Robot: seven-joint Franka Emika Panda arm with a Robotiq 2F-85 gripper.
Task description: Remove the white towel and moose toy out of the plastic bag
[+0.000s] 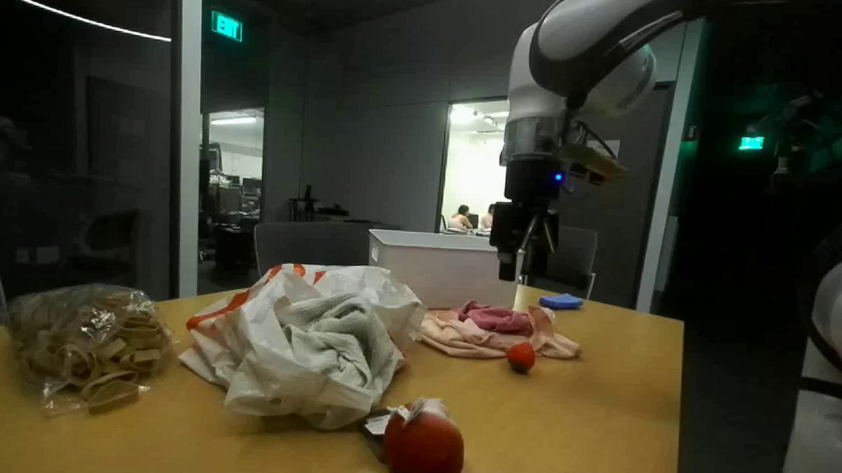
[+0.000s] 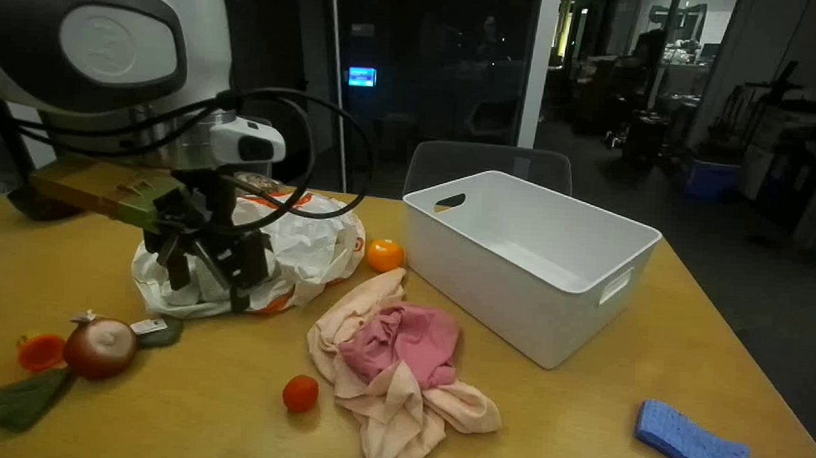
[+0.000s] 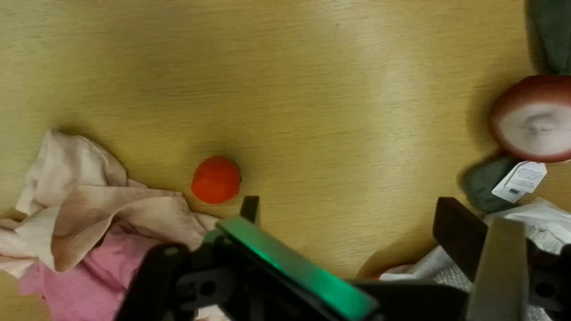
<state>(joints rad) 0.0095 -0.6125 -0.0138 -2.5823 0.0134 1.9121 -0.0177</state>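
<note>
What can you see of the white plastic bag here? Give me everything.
The white plastic bag looks thin and crinkly, with orange-red printing. It lies slumped on the table, its mouth gaping in an exterior view. A pale towel bunches in that opening, against the plastic; deeper contents are hidden, and no moose toy can be made out. The open tool is apart from it. Whether the dark green piece touches its edge is unclear.

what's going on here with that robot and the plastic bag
A robot arm has its open hand above the table, gripping nothing. The white towel is in the plastic bag, partly exposed, so it hasn't been taken out. No moose toy can be made out. A pink cloth lies nearby.
</note>
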